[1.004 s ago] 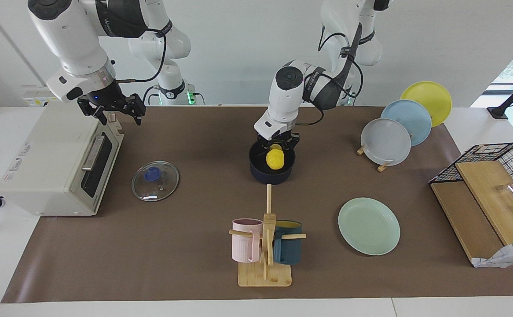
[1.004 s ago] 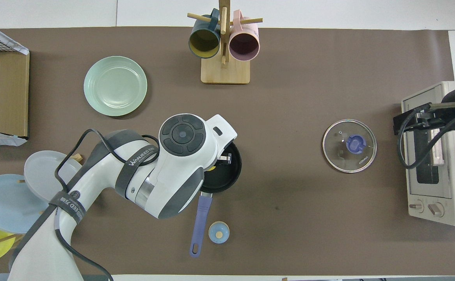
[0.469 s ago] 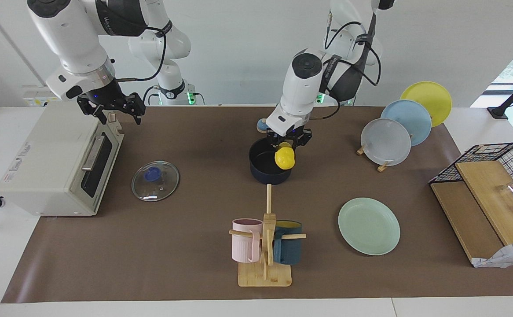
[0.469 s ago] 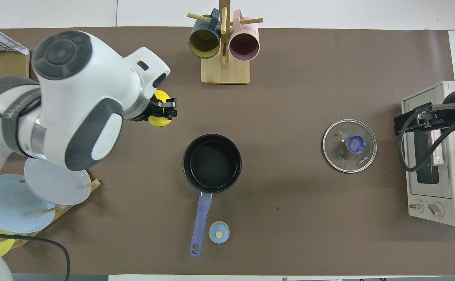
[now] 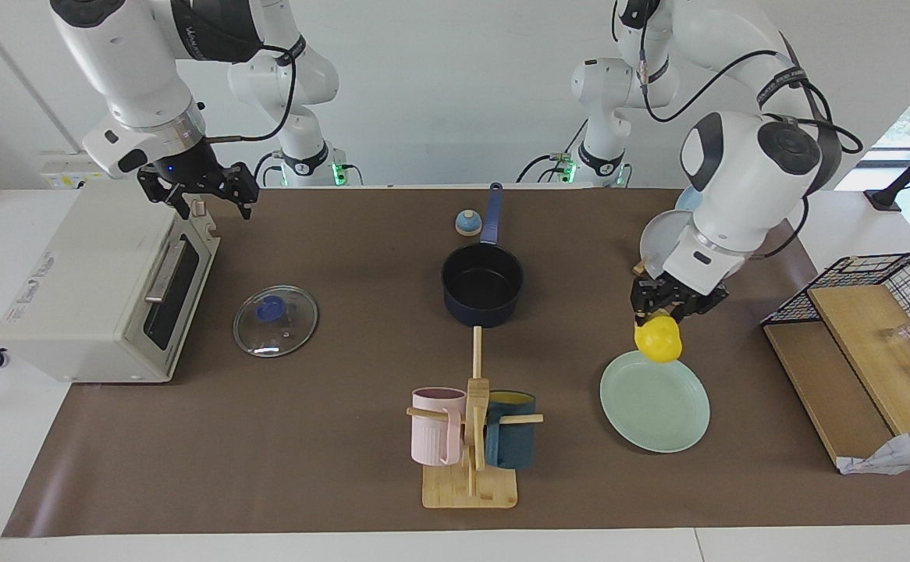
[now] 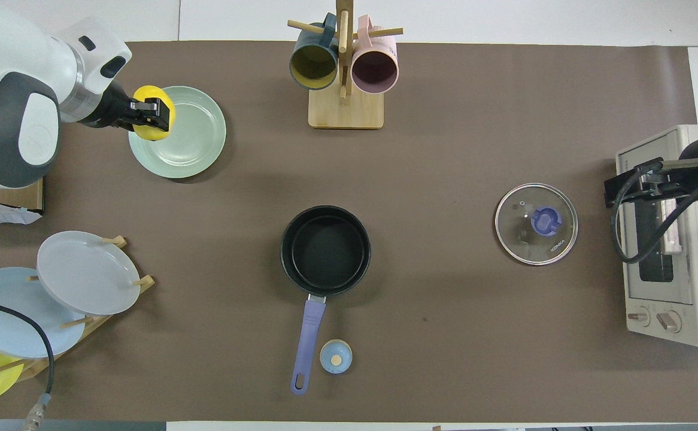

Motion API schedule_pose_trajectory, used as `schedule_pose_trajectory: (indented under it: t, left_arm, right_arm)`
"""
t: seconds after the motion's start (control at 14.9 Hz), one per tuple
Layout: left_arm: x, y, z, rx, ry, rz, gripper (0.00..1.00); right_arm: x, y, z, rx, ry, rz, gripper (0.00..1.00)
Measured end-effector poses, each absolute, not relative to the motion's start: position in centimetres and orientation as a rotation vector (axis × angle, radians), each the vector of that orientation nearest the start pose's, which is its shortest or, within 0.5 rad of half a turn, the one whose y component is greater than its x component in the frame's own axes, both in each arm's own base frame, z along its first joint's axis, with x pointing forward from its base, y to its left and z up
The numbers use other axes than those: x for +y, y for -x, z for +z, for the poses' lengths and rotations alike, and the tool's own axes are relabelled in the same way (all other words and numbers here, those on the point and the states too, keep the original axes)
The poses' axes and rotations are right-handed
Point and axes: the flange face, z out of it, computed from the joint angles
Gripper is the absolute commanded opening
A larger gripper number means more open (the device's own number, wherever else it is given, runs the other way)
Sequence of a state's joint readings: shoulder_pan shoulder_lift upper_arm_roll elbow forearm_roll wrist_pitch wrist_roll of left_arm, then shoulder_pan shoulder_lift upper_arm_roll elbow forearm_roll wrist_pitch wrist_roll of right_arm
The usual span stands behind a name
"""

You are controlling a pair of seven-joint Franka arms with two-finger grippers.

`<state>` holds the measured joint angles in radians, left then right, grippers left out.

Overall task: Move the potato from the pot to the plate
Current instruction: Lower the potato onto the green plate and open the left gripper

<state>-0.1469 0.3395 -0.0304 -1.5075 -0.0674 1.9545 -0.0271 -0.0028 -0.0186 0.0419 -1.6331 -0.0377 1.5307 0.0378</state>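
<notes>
The yellow potato [image 5: 658, 340] [image 6: 152, 112] hangs in the air, with my left gripper [image 5: 667, 311] [image 6: 156, 110] shut on it. It is over the edge of the mint-green plate [image 5: 655, 403] [image 6: 184, 136], on the side nearer the robots, clear of the plate's surface. The navy pot [image 5: 482, 286] [image 6: 325, 249] stands at mid-table with its black inside bare and its blue handle [image 6: 307, 344] pointing toward the robots. My right gripper [image 5: 199, 192] waits open above the toaster oven [image 5: 108, 282] [image 6: 666, 233].
A glass lid [image 5: 275, 320] [image 6: 536, 223] lies between pot and oven. A wooden mug rack [image 5: 470, 437] [image 6: 344, 66] holds a pink and a teal mug. A plate rack [image 5: 697, 226] [image 6: 38, 299] and a wire basket [image 5: 869, 312] stand at the left arm's end. A small blue knob [image 6: 336, 356] sits by the handle.
My left gripper has lifted the potato out of the pot and carried it toward the left arm's end, now over the mint plate's edge. The right arm has not moved.
</notes>
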Motion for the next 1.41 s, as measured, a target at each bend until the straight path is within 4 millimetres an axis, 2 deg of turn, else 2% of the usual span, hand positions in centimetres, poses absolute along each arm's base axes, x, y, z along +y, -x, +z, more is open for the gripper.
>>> schedule_pose_trajectory:
  t: [0.2,0.4,0.47,0.6,0.67,0.74,0.8,1.0,1.14,1.27,1.41]
  left_arm:
    - [-10.3,-68.1,42.1,0.274,3.203,-0.172,0.00]
    - [-9.9,-68.0,36.4,0.307,3.195,-0.182,0.00]
    - [-10.0,-67.7,35.3,0.310,3.195,-0.186,0.00]
    - [-10.1,-67.3,34.5,0.314,3.195,-0.181,0.00]
    - [-10.1,-67.3,34.5,0.318,3.194,-0.181,0.22]
    - [-10.1,-67.3,34.5,0.330,3.193,-0.183,0.73]
    - [-10.1,-67.3,34.6,0.348,3.190,-0.184,1.00]
    - [-9.8,-67.4,35.0,0.367,3.184,-0.197,1.00]
    - [-9.7,-67.5,36.4,0.368,3.184,-0.199,1.00]
    - [-8.9,-67.6,39.6,0.356,3.186,-0.155,1.00]
    - [-8.0,-67.2,44.6,0.309,3.193,-0.134,1.00]
  right_arm:
    - [1.7,-54.2,60.2,-0.002,3.181,0.131,1.00]
    - [1.7,-54.2,60.2,-0.002,3.181,0.131,1.00]
    - [1.7,-54.2,60.2,-0.002,3.181,0.131,1.00]
    - [1.7,-54.2,60.2,-0.002,3.181,0.131,1.00]
    - [1.7,-54.2,60.2,-0.002,3.181,0.131,1.00]
    - [1.7,-54.2,60.2,-0.002,3.181,0.131,1.00]
    - [1.7,-54.2,60.2,-0.002,3.181,0.131,1.00]
    - [1.7,-54.2,60.2,-0.002,3.181,0.131,1.00]
    - [1.7,-54.2,60.2,-0.002,3.180,0.131,1.00]
    - [1.7,-54.2,60.2,-0.002,3.180,0.131,1.00]
    - [1.7,-54.2,60.2,-0.002,3.180,0.131,1.00]
